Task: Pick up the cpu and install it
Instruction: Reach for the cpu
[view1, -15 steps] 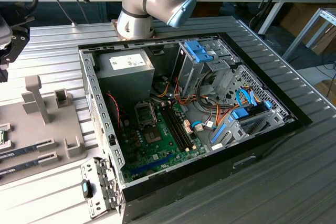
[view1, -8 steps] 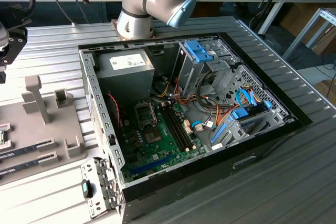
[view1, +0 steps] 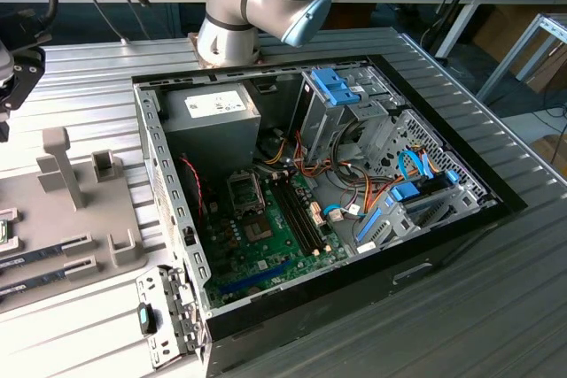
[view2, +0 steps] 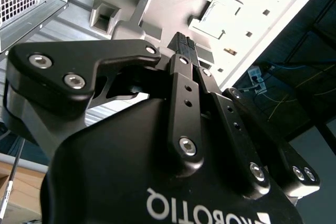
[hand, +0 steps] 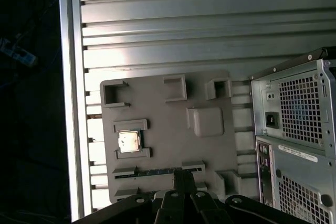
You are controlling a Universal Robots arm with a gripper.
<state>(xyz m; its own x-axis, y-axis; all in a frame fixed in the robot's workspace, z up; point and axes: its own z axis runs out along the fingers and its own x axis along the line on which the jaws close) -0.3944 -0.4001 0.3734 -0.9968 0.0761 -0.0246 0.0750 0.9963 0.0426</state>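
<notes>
1. The cpu [hand: 128, 141] lies flat, silvery top up, in a small framed pocket of the grey holder plate [hand: 157, 103].
2. The gripper [hand: 184, 176] hangs over the plate's edge, near the cpu but apart from it, its jaws clenched together on nothing.
3. The open computer case [view1: 354, 174] stands just beside the plate.

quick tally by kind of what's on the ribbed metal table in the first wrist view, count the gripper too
cpu: 1
grey holder plate: 1
computer case: 1
gripper: 1
total: 4
</notes>
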